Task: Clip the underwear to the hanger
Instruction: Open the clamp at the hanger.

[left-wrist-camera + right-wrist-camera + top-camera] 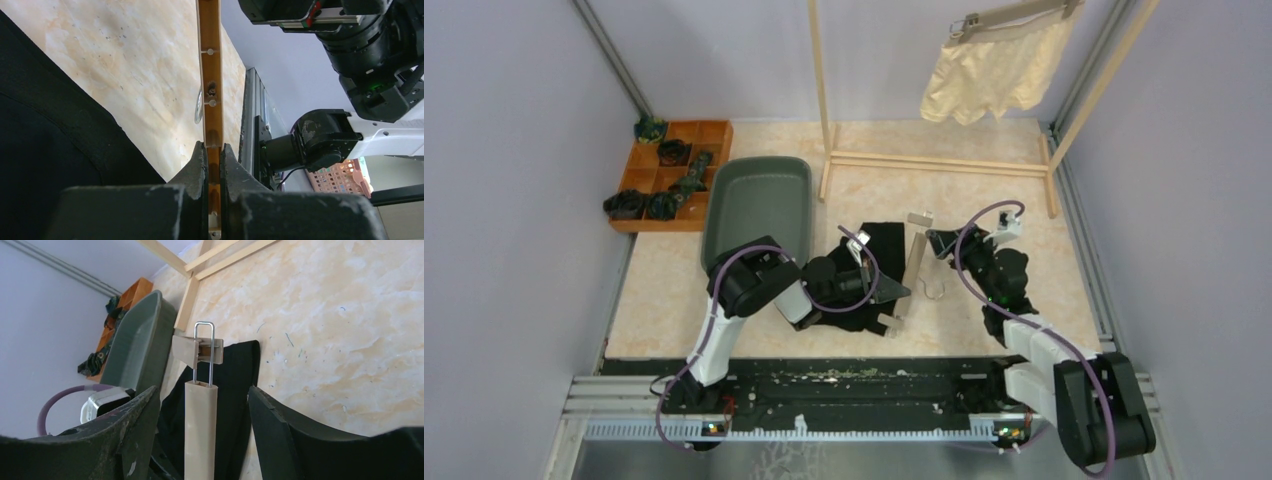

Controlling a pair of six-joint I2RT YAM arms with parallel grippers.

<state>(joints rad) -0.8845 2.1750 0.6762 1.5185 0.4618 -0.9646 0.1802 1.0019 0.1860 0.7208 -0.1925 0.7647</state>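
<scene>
The black underwear (874, 262) lies flat on the table. A beige clip hanger (908, 268) lies along its right edge, hook pointing right. My left gripper (892, 294) is shut on the hanger's bar near its near end; the left wrist view shows the fingers (198, 162) pressed on the bar (210, 75), with the black cloth (50, 145) to the left. My right gripper (936, 242) is open around the bar's far end (201, 430), not touching it, just short of the end clip (196, 351). The cream underwear (992, 72) hangs clipped to another hanger on the rack.
A wooden rack (934, 162) stands at the back. A grey tray (759, 200) sits left of the black underwear, with a wooden compartment box (669, 172) of dark items beyond it. The right arm (370, 45) is close on the hanger's far side.
</scene>
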